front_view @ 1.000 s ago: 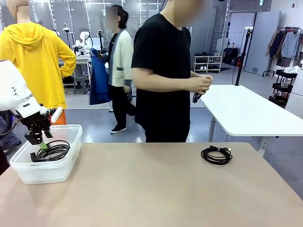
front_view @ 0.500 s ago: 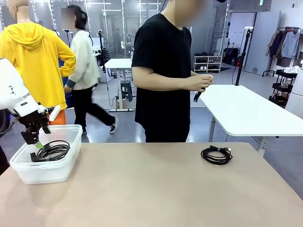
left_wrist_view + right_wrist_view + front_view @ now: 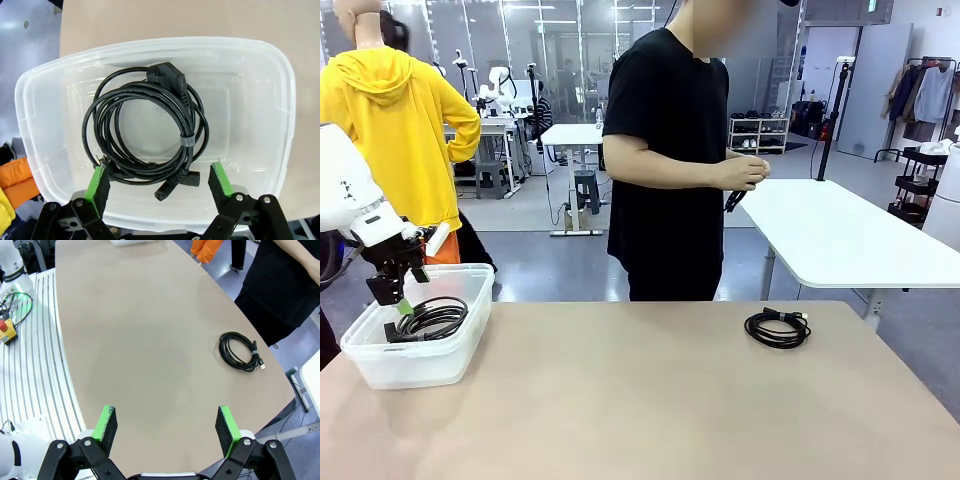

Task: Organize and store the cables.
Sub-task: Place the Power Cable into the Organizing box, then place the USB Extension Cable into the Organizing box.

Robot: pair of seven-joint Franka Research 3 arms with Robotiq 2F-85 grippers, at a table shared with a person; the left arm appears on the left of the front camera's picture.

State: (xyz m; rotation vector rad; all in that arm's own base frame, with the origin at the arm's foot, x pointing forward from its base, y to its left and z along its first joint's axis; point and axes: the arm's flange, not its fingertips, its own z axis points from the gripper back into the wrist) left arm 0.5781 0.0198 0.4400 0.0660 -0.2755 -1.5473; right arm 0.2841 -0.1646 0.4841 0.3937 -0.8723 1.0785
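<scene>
One cable (image 3: 777, 329) outstanding: lies well right of bin (image 3: 425, 366), nearer right gripper (image 3: 164, 424) than left gripper (image 3: 159, 181); fingers (image 3: 107, 424) spread, empty.

grey floor (image 3: 535, 245), white table (image 3: 840, 235), low shelf (image 3: 758, 133), clothes rack (image 3: 925, 92)

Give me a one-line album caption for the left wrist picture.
Open green-padded left pincer over a clear plastic tub holding one tied coil of black cable.

A bin (image 3: 410, 366) sits at the table's (image 3: 620, 400) nine o'clock (one cable (image 3: 432, 318) inside). Another cable (image 3: 777, 329) lies on it at two o'clock.
</scene>
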